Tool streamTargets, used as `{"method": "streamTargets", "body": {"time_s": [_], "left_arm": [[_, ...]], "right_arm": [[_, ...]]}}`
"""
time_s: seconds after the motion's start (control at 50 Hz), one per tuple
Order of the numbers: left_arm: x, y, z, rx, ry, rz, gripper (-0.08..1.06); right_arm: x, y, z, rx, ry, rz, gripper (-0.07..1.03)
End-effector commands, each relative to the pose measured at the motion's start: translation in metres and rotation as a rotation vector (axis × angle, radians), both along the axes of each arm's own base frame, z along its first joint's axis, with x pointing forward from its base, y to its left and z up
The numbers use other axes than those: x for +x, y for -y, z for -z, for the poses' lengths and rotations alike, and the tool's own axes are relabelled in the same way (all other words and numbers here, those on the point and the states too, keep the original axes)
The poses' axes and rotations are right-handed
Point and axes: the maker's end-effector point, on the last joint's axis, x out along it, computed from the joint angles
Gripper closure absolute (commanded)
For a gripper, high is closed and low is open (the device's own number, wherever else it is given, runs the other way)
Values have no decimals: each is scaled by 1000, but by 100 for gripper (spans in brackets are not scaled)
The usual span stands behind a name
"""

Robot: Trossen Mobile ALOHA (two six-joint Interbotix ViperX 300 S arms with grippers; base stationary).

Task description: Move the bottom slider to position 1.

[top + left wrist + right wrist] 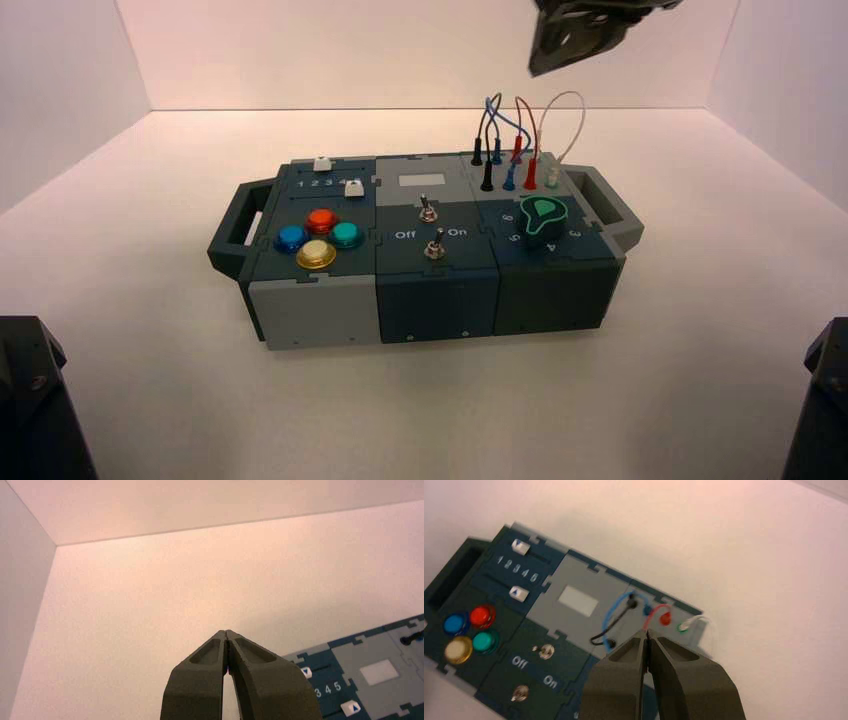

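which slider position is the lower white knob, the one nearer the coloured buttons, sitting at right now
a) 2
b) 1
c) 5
c, the lower white slider knob sits beside the printed 5, at the far end of the row from the 1.

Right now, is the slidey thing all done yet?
Not yet: the bottom slider sits near the 5 end. Nothing is in hand: the left gripper and right gripper are shut and empty, away from both sliders. What's left is sliding it all the way to 1.
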Motion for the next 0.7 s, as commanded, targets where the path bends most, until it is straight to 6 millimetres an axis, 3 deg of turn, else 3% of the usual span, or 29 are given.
{"method": "streamTargets", "body": {"time_s": [0.02,0.2,0.22,0.4,0.7], "left_arm": [[7,2,-10,0,12,5,100],[7,2,-7,1,-1,4,100],[7,2,-7,3,-6,5,100],[7,1,-1,8,-38,2,100],[6,0,2,12,-62,-1,100]], "right_arm": [[11,-22,1,0,-45,-15,99],[15,-44,15,-17,-125,-31,99],[17,-55,18,-21,-142,-46,99],[14,-85,23,-24,-188,-88,99],[7,-107,32,-15,-246,-102,99]]}}
